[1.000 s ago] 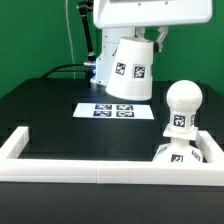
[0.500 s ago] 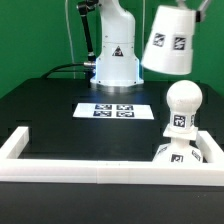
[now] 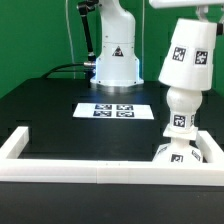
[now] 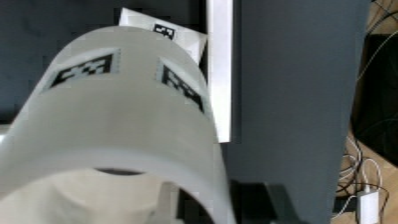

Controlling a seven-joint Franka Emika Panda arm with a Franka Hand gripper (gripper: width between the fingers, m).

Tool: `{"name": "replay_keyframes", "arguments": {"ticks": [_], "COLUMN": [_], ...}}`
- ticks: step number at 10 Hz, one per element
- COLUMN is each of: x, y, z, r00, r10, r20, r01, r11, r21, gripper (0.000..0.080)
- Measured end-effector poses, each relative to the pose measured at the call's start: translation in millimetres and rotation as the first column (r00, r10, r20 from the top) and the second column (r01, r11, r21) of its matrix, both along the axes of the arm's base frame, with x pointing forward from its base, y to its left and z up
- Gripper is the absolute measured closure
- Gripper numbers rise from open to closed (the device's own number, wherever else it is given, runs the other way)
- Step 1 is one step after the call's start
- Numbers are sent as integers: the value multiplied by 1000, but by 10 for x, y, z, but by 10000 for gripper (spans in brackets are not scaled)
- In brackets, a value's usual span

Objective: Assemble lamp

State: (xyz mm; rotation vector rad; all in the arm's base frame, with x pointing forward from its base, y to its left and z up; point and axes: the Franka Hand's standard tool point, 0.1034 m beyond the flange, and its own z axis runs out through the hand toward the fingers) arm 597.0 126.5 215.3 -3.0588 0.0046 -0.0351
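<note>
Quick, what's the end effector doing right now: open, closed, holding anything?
End effector: fingers nearly closed; the white tapered plastic lamp shade hangs above the round white bulb, apparently carried.

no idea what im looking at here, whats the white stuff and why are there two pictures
This is a robot arm putting a small lamp together. The exterior view comes from a camera standing off the arm; the wrist view comes from a camera on the arm's wrist.

On the black table lie a flat marker board with printed tags and a white frame along the near edge. In the frame's corner, on the exterior view's right, the round bulb stands on the lamp's base.

The arm carries the cup-like shade, tilted, right above the bulb. The shade fills the wrist view too. The gripper itself is partly in sight at the top right of the exterior view.
</note>
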Motion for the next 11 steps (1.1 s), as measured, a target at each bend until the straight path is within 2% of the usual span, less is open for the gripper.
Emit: {"name": "replay_keyframes", "arguments": {"ticks": [3,5,7,10,11], "x": [-7,-103,-142,-165,-177], "y": [1,-44,-49,-73,-85], "z": [-263,-455,-548,-608,-622], "r00": [999,998,998,998,998], "r10": [14,18,18,18,25], "r20": [43,57,60,62,60], "r01": [-14,-17,-17,-18,-24], "r11": [1000,1000,1000,1000,1000], "r21": [-3,-8,-10,-12,-13], "gripper": [755,755,755,755,684]}}
